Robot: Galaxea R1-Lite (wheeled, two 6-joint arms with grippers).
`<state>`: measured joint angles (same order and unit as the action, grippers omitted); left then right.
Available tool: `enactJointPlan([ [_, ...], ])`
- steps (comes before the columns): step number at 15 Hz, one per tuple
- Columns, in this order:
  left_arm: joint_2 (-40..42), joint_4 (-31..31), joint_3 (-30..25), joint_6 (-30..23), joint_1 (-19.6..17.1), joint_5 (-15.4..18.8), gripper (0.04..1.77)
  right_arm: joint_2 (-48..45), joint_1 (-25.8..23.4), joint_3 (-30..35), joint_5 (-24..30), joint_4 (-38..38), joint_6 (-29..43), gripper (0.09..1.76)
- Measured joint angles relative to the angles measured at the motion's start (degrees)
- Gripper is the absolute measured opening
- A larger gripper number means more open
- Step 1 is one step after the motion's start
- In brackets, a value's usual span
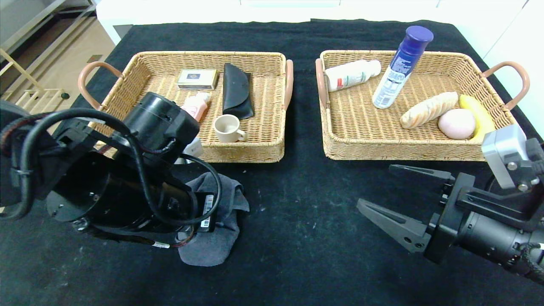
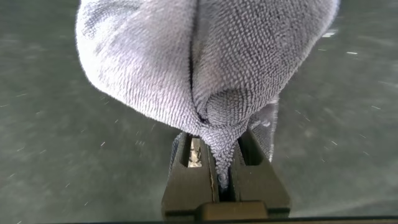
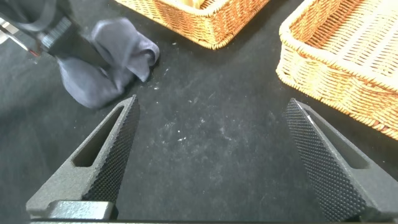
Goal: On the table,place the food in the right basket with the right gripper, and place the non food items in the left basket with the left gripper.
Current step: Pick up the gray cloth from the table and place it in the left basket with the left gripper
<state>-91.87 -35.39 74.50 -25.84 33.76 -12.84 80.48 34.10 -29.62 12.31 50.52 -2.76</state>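
A grey cloth [image 1: 216,242] hangs bunched just over the black table in front of the left basket [image 1: 242,151]. My left gripper [image 2: 221,168] is shut on a fold of the grey cloth [image 2: 205,56]; in the head view its fingers are hidden under the arm. The cloth also shows in the right wrist view [image 3: 106,68]. My right gripper [image 1: 375,185] is open and empty, low over the table in front of the right basket [image 1: 382,148]; its jaws stand wide apart in the right wrist view [image 3: 211,106].
The left basket holds a small box [image 1: 196,79], a black pouch [image 1: 236,90], a pink bottle [image 1: 196,106] and a cup [image 1: 227,128]. The right basket holds a white bottle [image 1: 352,75], a blue spray can [image 1: 401,66], bread [image 1: 428,109], a pink bun [image 1: 456,123] and a banana [image 1: 478,115].
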Motion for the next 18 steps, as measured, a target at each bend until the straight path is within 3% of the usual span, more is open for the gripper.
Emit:
enactJointPlan([
  [5, 10.2, -3.8, 1.0, 1.5, 2.0, -0.1, 0.19, 0.5, 0.0, 0.0, 0.0, 0.1, 0.0, 1.71],
  [9, 16.1, -2.9, 1.7, 4.5, 1.9, -0.3, 0.19, 0.9, 0.1, 0.1, 0.0, 0.1, -0.1, 1.71],
  [14, 15.0, 9.0, 3.0, 12.9, -2.7, 0.2, 0.19, 1.0, 0.1, 0.0, 0.0, 0.3, -0.1, 1.71],
  [18, 9.7, 16.8, 5.7, 15.4, -7.2, 1.9, 0.19, 0.9, 0.1, 0.0, 0.0, 0.3, -0.1, 1.71],
])
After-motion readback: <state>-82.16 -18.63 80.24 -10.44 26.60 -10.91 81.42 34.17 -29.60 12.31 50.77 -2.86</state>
